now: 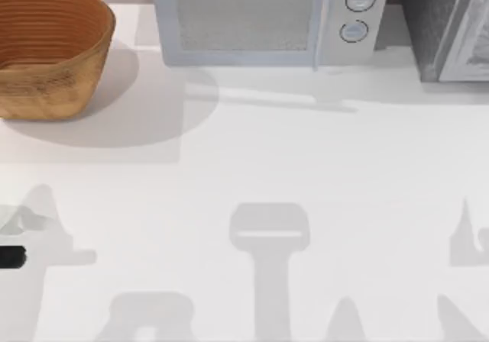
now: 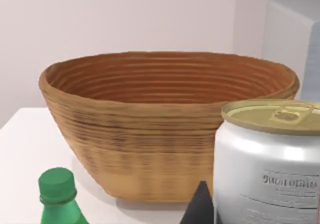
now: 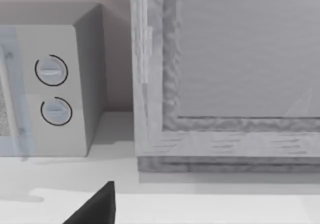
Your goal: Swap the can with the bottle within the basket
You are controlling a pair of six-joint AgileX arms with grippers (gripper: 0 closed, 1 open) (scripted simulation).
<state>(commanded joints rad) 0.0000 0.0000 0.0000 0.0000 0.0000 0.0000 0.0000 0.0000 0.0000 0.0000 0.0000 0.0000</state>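
Can (image 2: 272, 159) stands right beside the left claw (image 2: 201, 206), whose grip I cannot tell, with the bottle (image 2: 59, 196) near and the empty-looking basket (image 2: 165, 129) just beyond, so I judge the first pickup pending, needing a centred approach.

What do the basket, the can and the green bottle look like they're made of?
The basket looks like woven wicker, matte orange-brown, with coiled ribs around its walls. The can seems metal: glossy white-silver sides and a dull gold top with a pull tab. The bottle is probably plastic, judging by its smooth bright green cap and shoulder.
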